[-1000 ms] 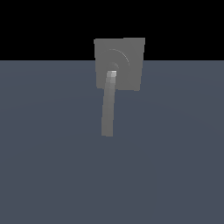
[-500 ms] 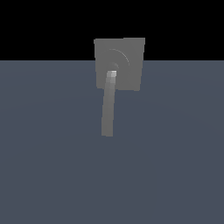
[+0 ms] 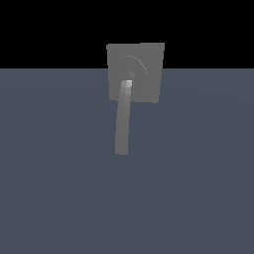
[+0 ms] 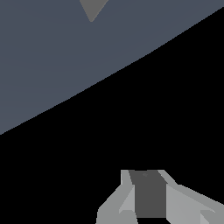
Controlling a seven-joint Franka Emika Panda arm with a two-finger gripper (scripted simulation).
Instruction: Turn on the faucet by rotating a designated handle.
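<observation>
Handle [image 3: 122,121]: you see it on the faucet [image 3: 146,69], upper centre, exterior view only.
Gripper [image 4: 148,205]: wrist view only; spread or pressed together, you cannot tell.

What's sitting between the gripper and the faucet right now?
Nothing: in the wrist view only bare blue-grey floor and black background separate the gripper from the faucet.

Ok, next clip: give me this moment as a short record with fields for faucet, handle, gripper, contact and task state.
faucet: grey square plate with a faint ring, at the far edge of the floor
handle: long grey bar running from the plate's centre toward the camera
gripper: seen only in the wrist view, nothing between the fingers; open or shut unclear
contact: none visible
task state: no sign of turning
</observation>
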